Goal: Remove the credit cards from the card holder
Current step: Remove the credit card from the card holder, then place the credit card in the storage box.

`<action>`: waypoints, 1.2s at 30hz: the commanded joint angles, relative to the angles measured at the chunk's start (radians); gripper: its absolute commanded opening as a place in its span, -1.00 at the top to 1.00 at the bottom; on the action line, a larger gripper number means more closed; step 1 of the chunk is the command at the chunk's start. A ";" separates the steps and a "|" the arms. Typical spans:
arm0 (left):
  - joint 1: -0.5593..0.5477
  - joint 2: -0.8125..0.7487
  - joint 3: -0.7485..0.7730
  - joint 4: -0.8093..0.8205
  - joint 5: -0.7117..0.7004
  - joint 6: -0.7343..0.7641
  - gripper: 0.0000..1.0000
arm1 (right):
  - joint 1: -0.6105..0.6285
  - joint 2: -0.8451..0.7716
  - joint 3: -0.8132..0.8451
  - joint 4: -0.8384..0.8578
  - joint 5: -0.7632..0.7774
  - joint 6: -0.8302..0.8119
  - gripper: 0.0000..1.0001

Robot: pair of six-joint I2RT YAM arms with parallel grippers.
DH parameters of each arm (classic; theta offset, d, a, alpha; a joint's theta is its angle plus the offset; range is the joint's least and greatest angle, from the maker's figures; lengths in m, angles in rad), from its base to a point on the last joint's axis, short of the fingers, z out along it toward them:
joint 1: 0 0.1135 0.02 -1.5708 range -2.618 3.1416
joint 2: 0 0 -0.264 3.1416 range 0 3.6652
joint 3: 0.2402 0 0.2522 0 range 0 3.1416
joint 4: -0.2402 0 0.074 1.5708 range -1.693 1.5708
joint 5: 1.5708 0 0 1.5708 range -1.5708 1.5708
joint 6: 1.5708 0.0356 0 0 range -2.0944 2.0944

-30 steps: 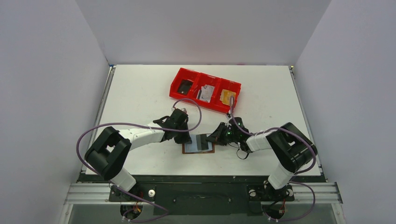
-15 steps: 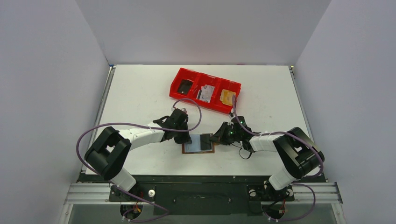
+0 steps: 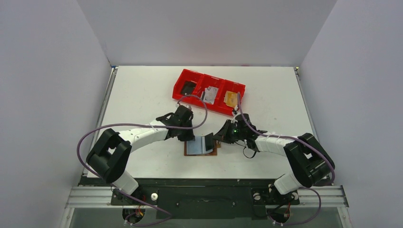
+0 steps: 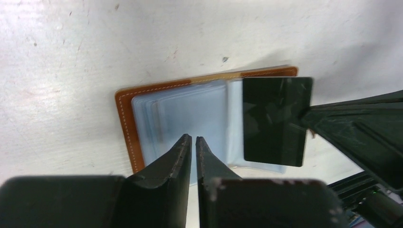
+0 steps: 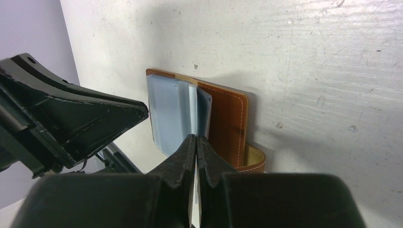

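The card holder [image 3: 201,154] lies open on the table, brown leather [image 4: 125,124] with clear plastic sleeves [image 4: 190,111] inside. My right gripper [image 3: 218,138] is shut on the edge of a credit card [image 3: 208,142]. The card stands tilted up over the holder's right half and looks dark in the left wrist view [image 4: 277,121]. In the right wrist view it runs edge-on out of the shut jaws [image 5: 196,137]. My left gripper [image 3: 189,137] hovers over the left sleeves, its jaws [image 4: 194,138] almost together with nothing between them.
A red three-compartment tray [image 3: 178,87] stands behind the holder with a dark item, greyish cards and a tan-gold card [image 3: 231,98] in its compartments. Cables loop over both arms. The table's front edge [image 3: 204,178] runs just below the holder.
The right gripper has raised the card from lying flat over the holder to standing tilted up. The left gripper has shifted slightly back along the holder's left side.
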 commanded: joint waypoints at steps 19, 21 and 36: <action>0.236 -0.229 -0.067 0.265 0.444 -0.024 0.06 | -0.007 -0.116 0.173 0.006 -0.062 0.099 1.00; 0.262 -0.244 -0.091 0.318 0.499 -0.046 0.05 | -0.005 -0.122 0.181 0.021 -0.076 0.123 1.00; 0.330 -0.247 -0.253 0.791 0.749 -0.299 -0.01 | -0.008 -0.143 0.172 0.235 -0.174 0.328 1.00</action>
